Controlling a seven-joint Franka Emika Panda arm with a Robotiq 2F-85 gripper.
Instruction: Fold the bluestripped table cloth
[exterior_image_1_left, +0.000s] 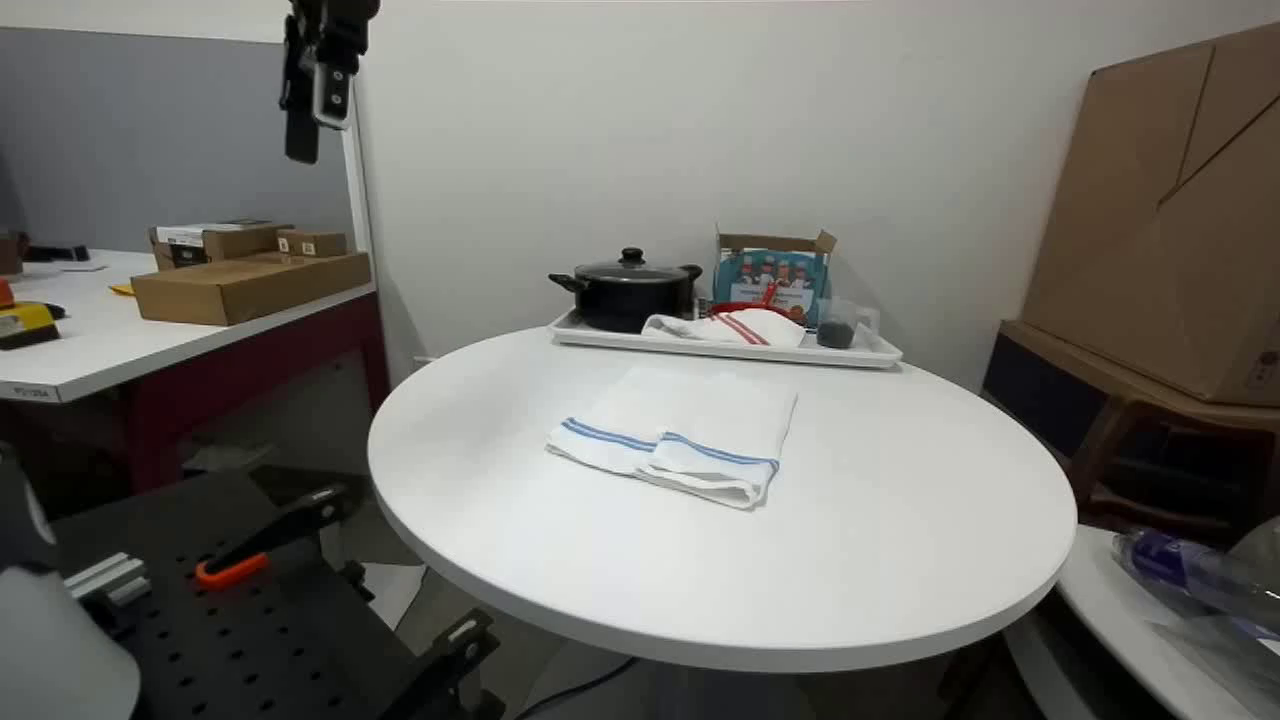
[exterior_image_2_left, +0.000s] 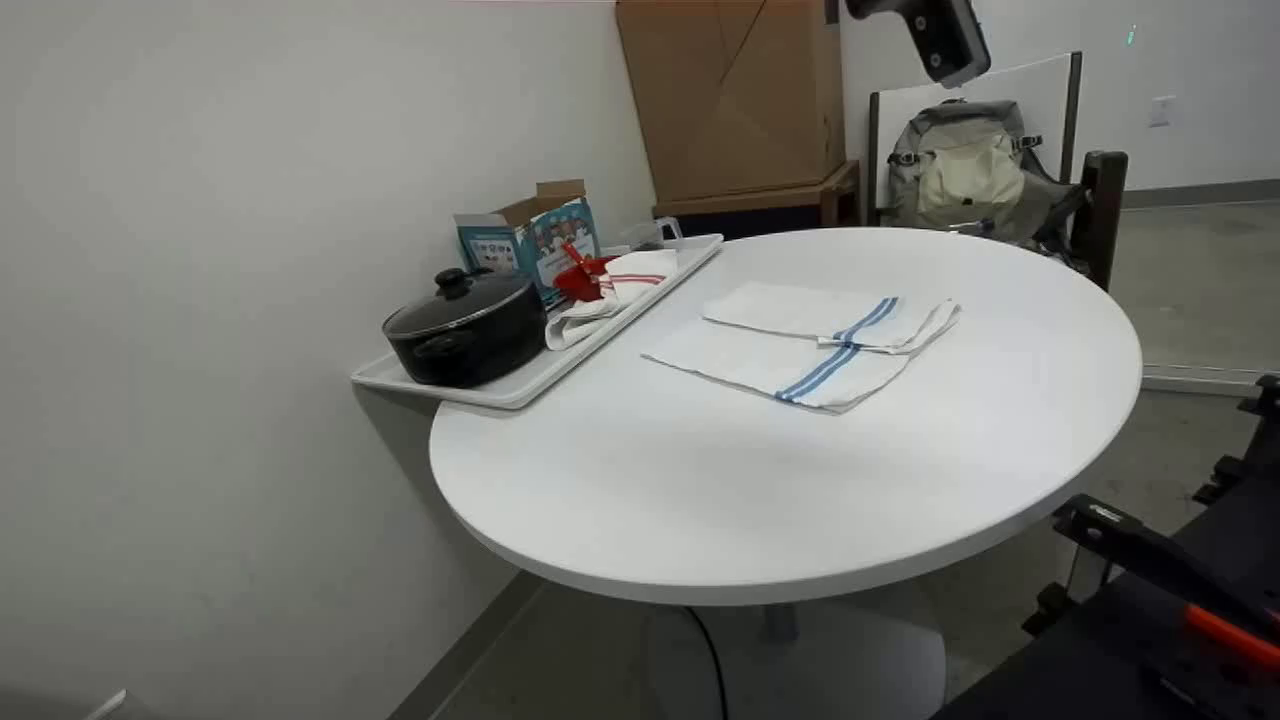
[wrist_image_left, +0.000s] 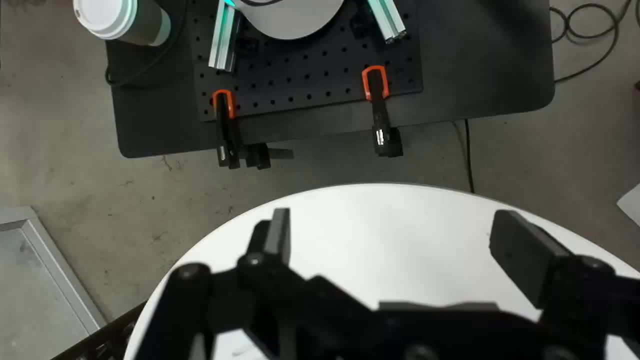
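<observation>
The white cloth with blue stripes (exterior_image_1_left: 690, 410) lies on the round white tabletop (exterior_image_1_left: 900, 530), partly folded. One layer with its own pair of stripes overlaps another, and the striped edges form a step; in an exterior view the cloth (exterior_image_2_left: 760, 355) shows this overlap clearly, with a slightly rumpled corner. My gripper (exterior_image_1_left: 317, 138) hangs high above and well apart from the cloth, at the upper left of that view. In the wrist view the gripper (wrist_image_left: 392, 220) stands wide open, with bare tabletop seen between its fingers. Most of the cloth is hidden or out of the wrist view.
A white tray (exterior_image_1_left: 620, 342) at the table's wall side holds a black pot (exterior_image_1_left: 630, 295), a red-striped cloth (exterior_image_1_left: 735, 328), a red utensil, a blue box and a clear cup. The black base plate (wrist_image_left: 310, 80) with orange-tipped clamps (wrist_image_left: 378, 100) stands near the table's edge.
</observation>
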